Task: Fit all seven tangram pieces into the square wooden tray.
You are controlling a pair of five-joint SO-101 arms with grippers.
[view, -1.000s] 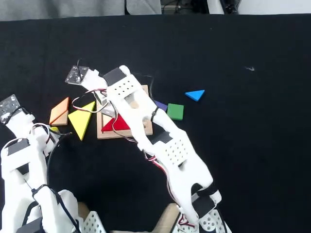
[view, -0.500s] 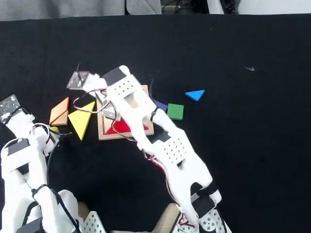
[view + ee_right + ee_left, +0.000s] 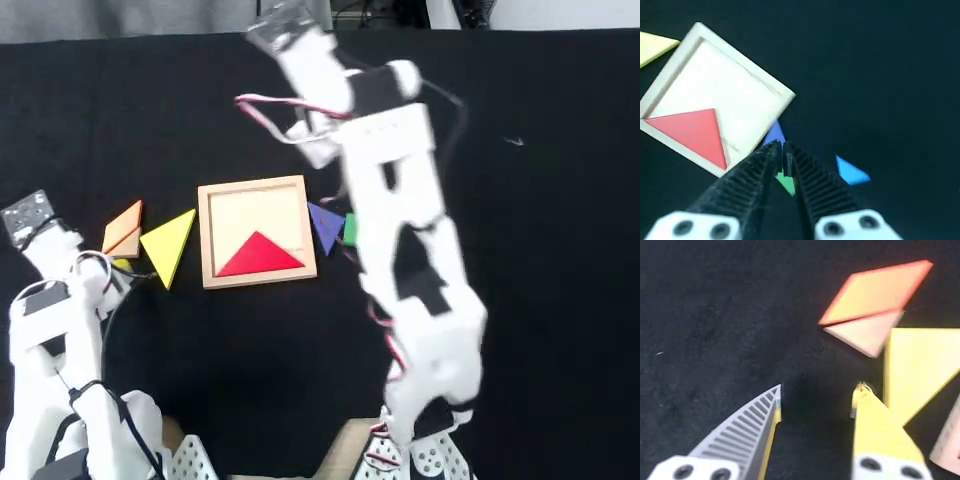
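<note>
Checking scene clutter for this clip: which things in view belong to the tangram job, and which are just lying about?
Job: wooden tray, red triangle inside it, yellow triangle, orange parallelogram, pale triangle, indigo triangle, green square, light blue triangle.
Lying about: grey cloth and dark gear behind the table.

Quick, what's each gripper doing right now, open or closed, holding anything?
Left gripper: open, holding nothing.
Right gripper: closed, holding nothing.
</note>
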